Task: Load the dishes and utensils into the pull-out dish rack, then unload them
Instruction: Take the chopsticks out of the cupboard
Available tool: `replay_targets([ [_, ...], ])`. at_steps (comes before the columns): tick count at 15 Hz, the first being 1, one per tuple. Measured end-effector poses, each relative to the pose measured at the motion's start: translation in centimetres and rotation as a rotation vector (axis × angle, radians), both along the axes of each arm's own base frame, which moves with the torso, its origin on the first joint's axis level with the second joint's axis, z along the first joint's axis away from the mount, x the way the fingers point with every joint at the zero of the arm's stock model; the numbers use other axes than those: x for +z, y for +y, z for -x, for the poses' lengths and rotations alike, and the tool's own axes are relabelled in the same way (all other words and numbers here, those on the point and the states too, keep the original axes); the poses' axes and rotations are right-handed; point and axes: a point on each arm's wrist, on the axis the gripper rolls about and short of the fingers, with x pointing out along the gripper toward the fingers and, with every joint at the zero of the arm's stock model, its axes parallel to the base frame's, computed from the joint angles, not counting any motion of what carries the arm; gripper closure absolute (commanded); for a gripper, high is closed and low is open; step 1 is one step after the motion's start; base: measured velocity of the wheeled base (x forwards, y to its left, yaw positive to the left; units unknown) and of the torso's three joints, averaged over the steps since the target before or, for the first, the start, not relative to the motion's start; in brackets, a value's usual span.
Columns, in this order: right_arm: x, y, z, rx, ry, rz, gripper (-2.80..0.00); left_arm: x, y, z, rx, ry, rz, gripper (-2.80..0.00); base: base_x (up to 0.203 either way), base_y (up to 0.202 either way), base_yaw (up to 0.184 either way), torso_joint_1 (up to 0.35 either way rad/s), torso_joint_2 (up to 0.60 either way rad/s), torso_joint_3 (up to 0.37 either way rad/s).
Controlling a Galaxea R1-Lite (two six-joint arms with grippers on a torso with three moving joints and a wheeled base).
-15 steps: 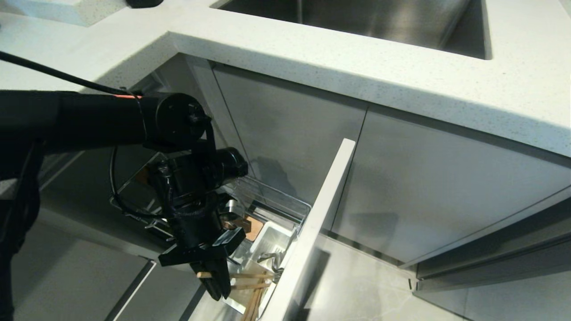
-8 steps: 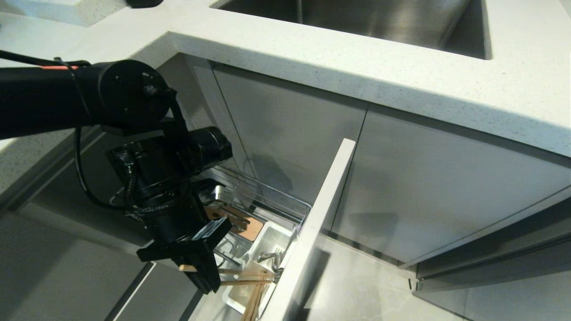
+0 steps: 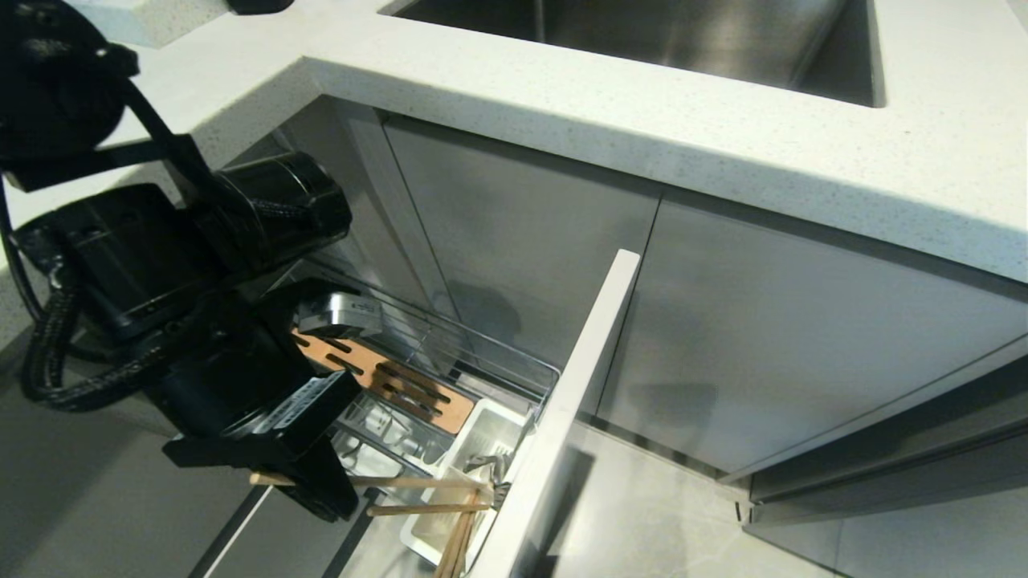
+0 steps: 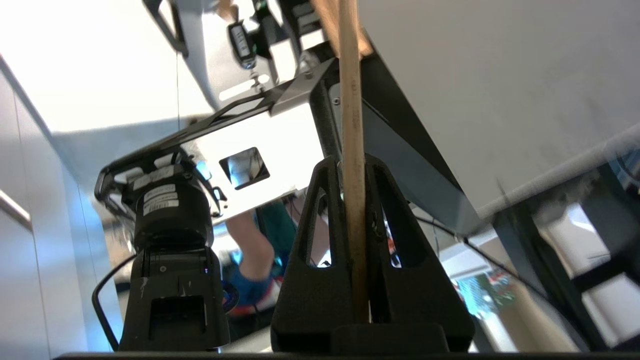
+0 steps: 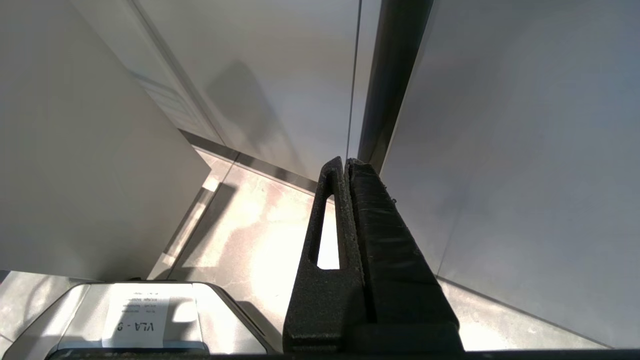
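Since the earlier frames we have lifted a chopstick; only its far end reaches over the white utensil caddy (image 3: 474,449). Our left gripper (image 3: 321,494) is clamped on it; it pinches just one stick, not both. The caddy sits at the front of the pull-out dish rack (image 3: 450,353), behind its pale front panel (image 3: 574,393). Our right gripper (image 5: 348,167), fingers pressed together, hangs near the cabinet doors (image 5: 500,125).

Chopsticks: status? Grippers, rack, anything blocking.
Left gripper shut on one chopstick, held level, far end over the utensil caddy. Right gripper shut, empty, parked. Pull-out dish rack open. Nothing blocking.
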Motion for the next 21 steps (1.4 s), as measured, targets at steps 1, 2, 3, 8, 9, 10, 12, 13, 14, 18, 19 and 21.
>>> replay_targets([
  [1, 0.0, 0.0, 0.0, 0.0, 0.0, 0.0, 0.0, 0.5, 0.3, 0.6, -0.003, -0.025, 0.007, 0.0, 0.0, 0.0, 0.0, 0.0, 0.0, 0.0],
  [2, 0.0, 0.0, 0.0, 0.001, 0.0, 0.0, 0.0, 1.1, 0.6, 1.2, -0.005, -0.054, 0.012, 0.0, 0.0, 0.0, 0.0, 0.0, 0.0, 0.0],
  [3, 0.0, 0.0, 0.0, 0.0, 0.0, 0.0, 0.0, 1.7, 1.0, 1.9, -0.006, -0.088, 0.017, 0.0, 0.0, 0.0, 0.0, 0.0, 0.0, 0.0],
  [8, 0.0, 0.0, 0.0, 0.0, 0.0, 0.0, 0.0, 5.2, 3.7, 6.3, -0.011, -0.28, 0.077, 0.0, 0.0, 0.0, 0.0, 0.0, 0.0, 0.0],
  [9, 0.0, 0.0, 0.0, 0.0, 0.0, 0.0, 0.0, 6.0, 4.4, 7.5, -0.013, -0.332, 0.094, 0.0, 0.0, 0.0, 0.0, 0.0, 0.0, 0.0],
  [10, 0.0, 0.0, 0.0, 0.0, 0.0, 0.0, 0.0, 6.7, 5.2, 8.6, -0.012, -0.383, 0.111, 0.0, 0.0, 0.0, 0.0, 0.0, 0.0, 0.0],
  [12, 0.0, 0.0, 0.0, 0.0, 0.0, 0.0, 0.0, 7.9, 6.9, 10.9, 0.001, -0.488, 0.129, 0.0, 0.0, 0.0, 0.0, 0.0, 0.0, 0.0],
  [13, 0.0, 0.0, 0.0, 0.0, 0.0, 0.0, 0.0, 8.3, 7.8, 11.9, 0.006, -0.535, 0.135, 0.0, 0.0, 0.0, 0.0, 0.0, 0.0, 0.0],
  [14, 0.0, 0.0, 0.0, 0.0, 0.0, 0.0, 0.0, 8.6, 8.7, 13.0, 0.013, -0.577, 0.146, 0.0, 0.0, 0.0, 0.0, 0.0, 0.0, 0.0],
  [18, 0.0, 0.0, 0.0, 0.0, 0.0, 0.0, 0.0, 9.8, 11.8, 16.7, 0.101, -0.78, 0.218, 0.0, 0.0, 0.0, 0.0, 0.0, 0.0, 0.0],
  [19, 0.0, 0.0, 0.0, 0.0, 0.0, 0.0, 0.0, 10.0, 12.3, 17.3, 0.143, -0.832, 0.221, 0.0, 0.0, 0.0, 0.0, 0.0, 0.0, 0.0],
  [21, 0.0, 0.0, 0.0, 0.0, 0.0, 0.0, 0.0, 10.6, 12.9, 18.4, 0.249, -0.938, 0.218, 0.0, 0.0, 0.0, 0.0, 0.0, 0.0, 0.0],
])
